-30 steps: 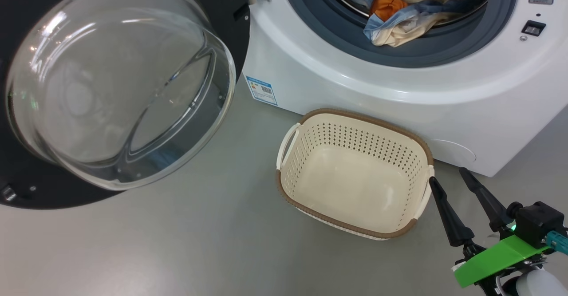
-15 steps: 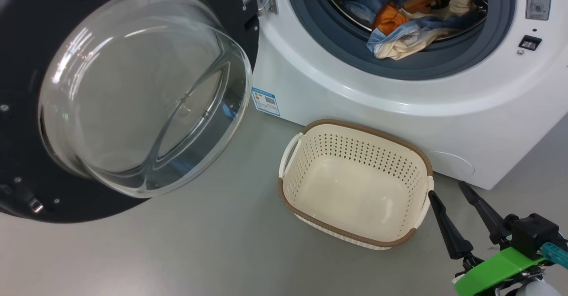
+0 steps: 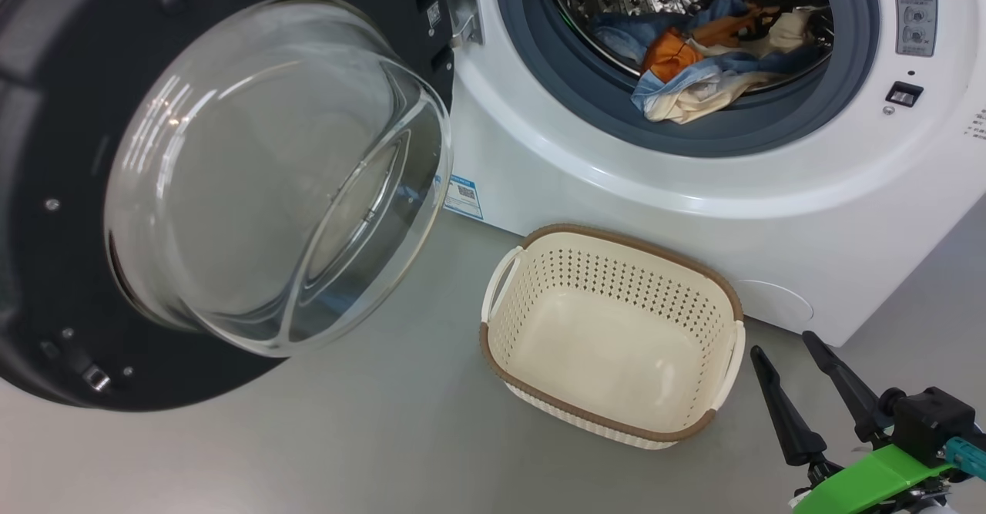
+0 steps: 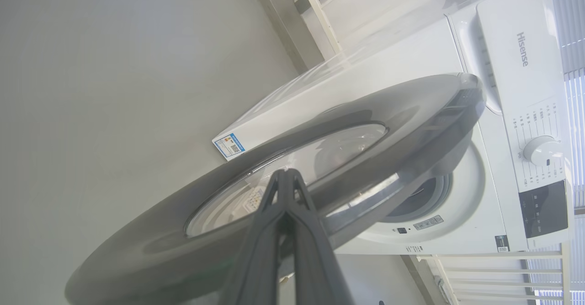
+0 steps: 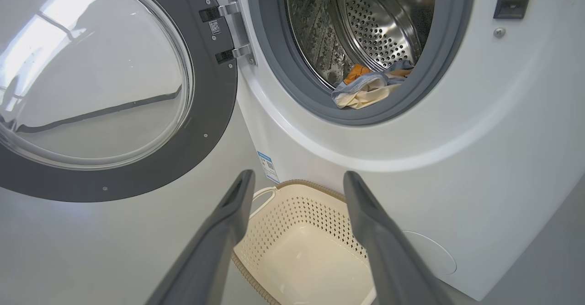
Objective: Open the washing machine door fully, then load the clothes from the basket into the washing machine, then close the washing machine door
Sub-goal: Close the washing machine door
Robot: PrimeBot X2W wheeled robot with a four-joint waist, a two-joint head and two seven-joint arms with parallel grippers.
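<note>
The washing machine [image 3: 616, 190] stands with its door [image 3: 46, 113] swung out to the left, glass bowl facing me. The clothes [image 3: 693, 67], blue, orange and cream, lie in the drum, spilling onto the grey gasket; they also show in the right wrist view [image 5: 365, 90]. The basket [image 3: 616, 238] sits empty on the floor before the machine. My right gripper [image 3: 782, 344] hovers open just right of the basket, nothing between its fingers [image 5: 228, 213]. My left gripper [image 4: 285, 173] is shut, its tips at the outer face of the door [image 4: 388, 108], holding nothing.
Grey floor [image 3: 347, 437] spreads in front of the machine and under the door. A blue label [image 3: 464, 196] sits at the machine's low left corner, partly behind the glass bowl. The control panel and dial [image 4: 541, 149] are at the machine's top.
The head camera has moved, sliding the whole picture down. The door's glass bowl now stands closer to the machine front and overlaps the blue label. The right gripper stays open.
</note>
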